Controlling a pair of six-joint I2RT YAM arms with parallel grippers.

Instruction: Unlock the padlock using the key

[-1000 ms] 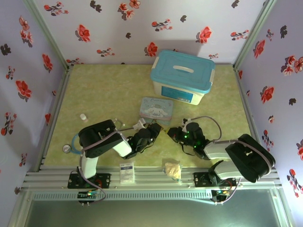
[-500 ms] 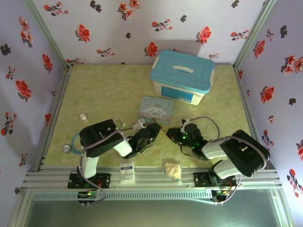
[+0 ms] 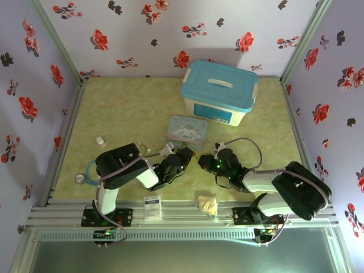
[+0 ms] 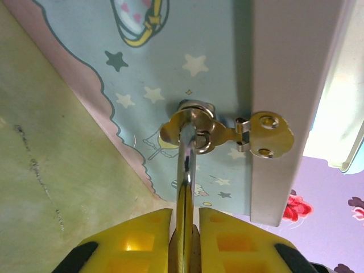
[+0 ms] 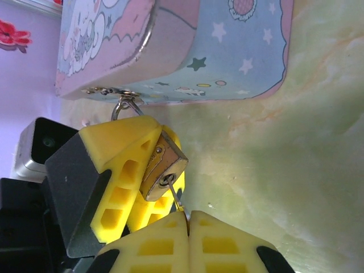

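Padlock (image 5: 164,170) hanging at the front of the blue cartoon tin (image 5: 216,51), its brass body pinched between the yellow fingers (image 5: 116,165) of the left hand (image 4: 185,219), which is clenched tight on it with a small gap between the fingers. On the left wrist camera the silver shackle (image 4: 186,145) runs straight up out of that grip and through the ring by the tin's gold hasp (image 4: 264,135). Over to the right hand (image 5: 188,224): fingers pressed together on the key (image 5: 176,198), the thin blade poking up from between the pads, its tip right in the keyhole on the padlock's end face. From overhead, both hands meet nose to nose on the green counter (image 3: 131,108), just in front of the tin, with the teal-lidded storage box (image 3: 219,91) behind it. Crumpled tan wrapper (image 3: 207,203) at the near edge by the right arm's base, white card (image 3: 152,207) near the left arm's base, stethoscope (image 3: 79,178) off at the far left.
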